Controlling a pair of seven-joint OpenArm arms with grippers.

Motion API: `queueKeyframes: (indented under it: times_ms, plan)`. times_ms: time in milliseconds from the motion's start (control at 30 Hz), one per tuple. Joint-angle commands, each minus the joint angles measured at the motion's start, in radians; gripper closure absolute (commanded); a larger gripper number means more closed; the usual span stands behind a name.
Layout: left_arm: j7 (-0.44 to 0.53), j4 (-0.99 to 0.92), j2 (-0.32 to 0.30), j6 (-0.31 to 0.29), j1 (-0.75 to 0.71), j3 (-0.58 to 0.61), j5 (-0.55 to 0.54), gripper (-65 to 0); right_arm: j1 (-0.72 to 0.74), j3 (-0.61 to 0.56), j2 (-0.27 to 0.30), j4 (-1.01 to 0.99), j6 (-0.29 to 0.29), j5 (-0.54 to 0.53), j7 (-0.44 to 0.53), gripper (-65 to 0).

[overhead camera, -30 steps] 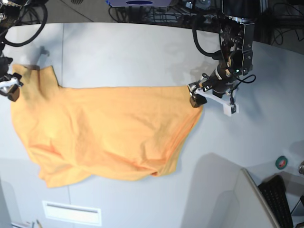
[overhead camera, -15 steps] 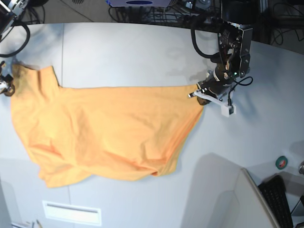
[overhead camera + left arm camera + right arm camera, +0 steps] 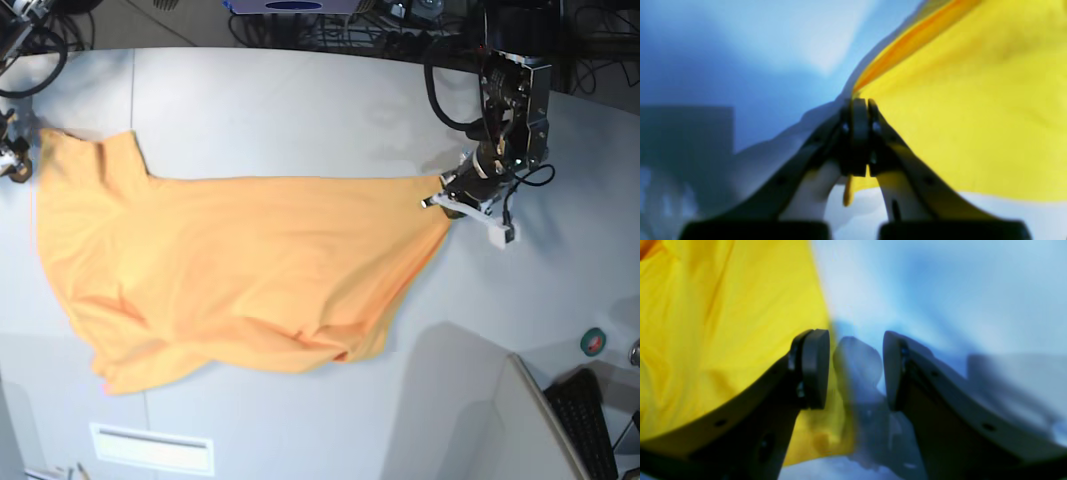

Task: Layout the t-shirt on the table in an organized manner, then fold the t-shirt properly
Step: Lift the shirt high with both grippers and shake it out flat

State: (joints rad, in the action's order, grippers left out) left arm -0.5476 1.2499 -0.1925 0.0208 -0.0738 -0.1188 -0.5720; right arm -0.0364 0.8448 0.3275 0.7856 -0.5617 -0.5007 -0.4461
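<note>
We are early in the layout stage. The t-shirt (image 3: 240, 270) lies spread across the bench (image 3: 300, 110), fairly broad but not flat: its near edge is rumpled and bunched, and one part at the far corner pokes up toward the rear. No fold has been made yet, in our judgement.

Our left pincer (image 3: 858, 140) is pressed together on a corner of the t-shirt, with a sliver of cloth showing below the tips. Our right pincer (image 3: 855, 370) stands spread, holding nothing, just beside the shirt's edge.

Both wrist views are badly blurred. In the base view the right pincer is cut off at the frame edge, and we cannot make out neck, tag or sleeves with certainty.
</note>
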Motion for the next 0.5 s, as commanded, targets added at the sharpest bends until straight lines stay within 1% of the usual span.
queueKeyframes:
  times_ms: [0,100,167,200,300,367,467]
  plan:
    - [0.007,0.031,-0.008,0.003,0.010,-0.015,0.005,0.0,0.002,0.003,0.020,0.016,-0.004,-0.005,-0.001,-26.0]
    - [0.005,0.044,-0.028,0.003,0.029,-0.011,0.007,0.0,-0.013,0.003,0.015,0.016,-0.005,-0.005,-0.004,-26.0]
    - [0.005,0.041,-0.031,0.003,0.030,0.008,0.005,0.0,-0.020,0.003,0.011,0.016,-0.008,-0.006,-0.041,-26.0]
    - [0.005,0.043,-0.031,0.003,0.030,0.018,0.005,0.0,-0.020,0.003,0.000,0.016,-0.027,-0.006,-0.073,-26.0]
    - [0.005,0.041,-0.031,0.003,0.029,0.037,0.005,0.0,-0.033,0.003,-0.021,0.033,-0.136,-0.006,-0.125,-28.2]
    - [0.005,0.041,-0.031,0.003,0.027,0.037,0.005,0.0,-0.040,0.001,-0.047,0.045,-0.136,-0.003,-0.127,-30.0]
    - [0.005,0.041,-0.031,0.003,0.025,0.037,0.005,0.0,-0.032,-0.003,-0.055,0.047,-0.136,-0.003,-0.125,-30.8]
